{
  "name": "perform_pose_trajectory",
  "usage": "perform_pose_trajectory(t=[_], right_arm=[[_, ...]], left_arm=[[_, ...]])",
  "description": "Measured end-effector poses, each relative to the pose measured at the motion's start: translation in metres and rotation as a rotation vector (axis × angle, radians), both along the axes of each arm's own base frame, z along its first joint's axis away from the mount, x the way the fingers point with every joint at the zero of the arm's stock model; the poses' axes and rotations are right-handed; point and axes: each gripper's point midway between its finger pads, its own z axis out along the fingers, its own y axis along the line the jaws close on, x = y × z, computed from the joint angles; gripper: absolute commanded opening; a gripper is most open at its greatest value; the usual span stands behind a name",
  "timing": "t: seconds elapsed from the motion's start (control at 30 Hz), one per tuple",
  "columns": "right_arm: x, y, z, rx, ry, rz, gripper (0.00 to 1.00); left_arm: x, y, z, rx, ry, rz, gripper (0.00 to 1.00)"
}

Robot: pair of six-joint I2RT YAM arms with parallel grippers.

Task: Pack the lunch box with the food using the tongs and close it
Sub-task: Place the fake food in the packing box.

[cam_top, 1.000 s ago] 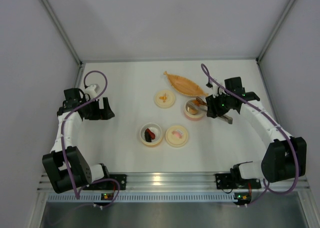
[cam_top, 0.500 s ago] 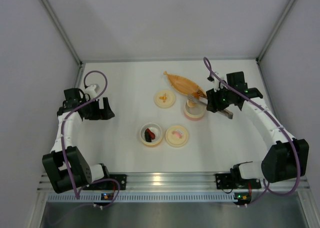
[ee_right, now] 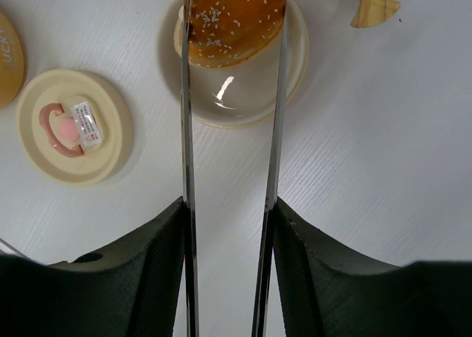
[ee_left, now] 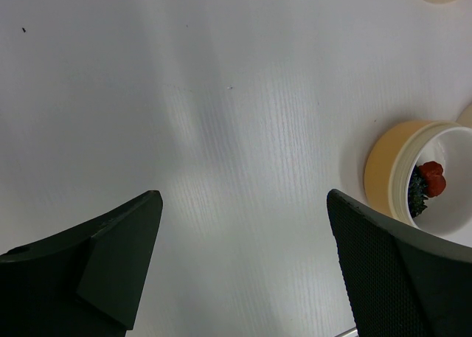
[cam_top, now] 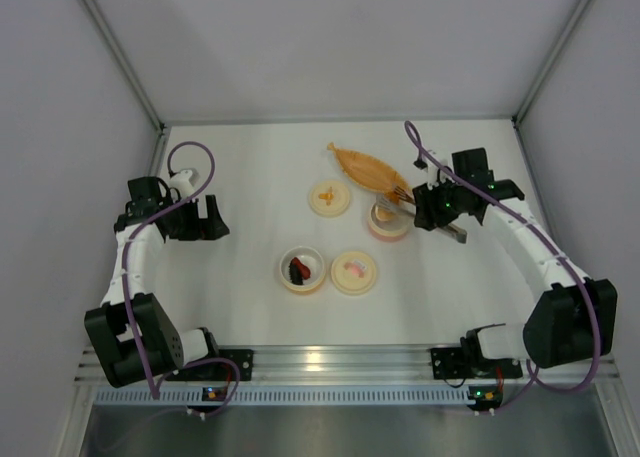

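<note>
My right gripper (ee_right: pixel 228 204) is shut on the grey metal tongs (ee_right: pixel 186 130). The tong tips pinch an orange-brown seeded food lump (ee_right: pixel 234 16) over a round cream lunch box bowl (ee_right: pixel 243 94). From above, this gripper (cam_top: pixel 437 209) is at the right, with the lump (cam_top: pixel 383 213) above that bowl (cam_top: pixel 388 229). A second bowl (cam_top: pixel 302 270) holds a black ridged piece (ee_left: pixel 417 193) and a dark red piece (ee_left: pixel 433 176). My left gripper (ee_left: pixel 243 197) stands open over bare table, left of that bowl (ee_left: pixel 383 167).
The orange boat-shaped dish (cam_top: pixel 370 167) lies just behind the right gripper's bowl. A cream lid with a yellow motif (cam_top: pixel 329 198) and one with a pink motif (cam_top: pixel 354 272) lie flat mid-table. White walls enclose the table.
My right gripper has shifted slightly toward the back with the tongs, staying over the bowl. The left arm has not moved.
</note>
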Motion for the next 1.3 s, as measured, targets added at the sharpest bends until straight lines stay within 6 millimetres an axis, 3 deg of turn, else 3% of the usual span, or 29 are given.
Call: perform_pose_trajectory(t=[0.27, 0.7, 0.97, 1.13, 1.3], right_arm=[[-0.01, -0.002, -0.015, -0.009, 0.038, 0.0, 0.46], [-0.012, -0.002, -0.017, -0.006, 0.045, 0.002, 0.6], [-0.011, -0.002, -0.015, -0.004, 0.043, 0.001, 0.56], [0.004, -0.011, 0.008, 0.025, -0.009, -0.042, 0.55], [0.027, -0.046, 0.048, 0.069, -0.111, -0.157, 0.55]], left_arm=[[0.0, 0.0, 0.0, 0.0, 0.0, 0.0, 0.98], [0.0, 0.0, 0.0, 0.0, 0.0, 0.0, 0.98], [0.0, 0.0, 0.0, -0.001, 0.0, 0.0, 0.98], [0.0, 0.0, -0.001, -0.001, 0.002, 0.0, 0.98], [0.0, 0.0, 0.0, 0.001, 0.0, -0.003, 0.98]])
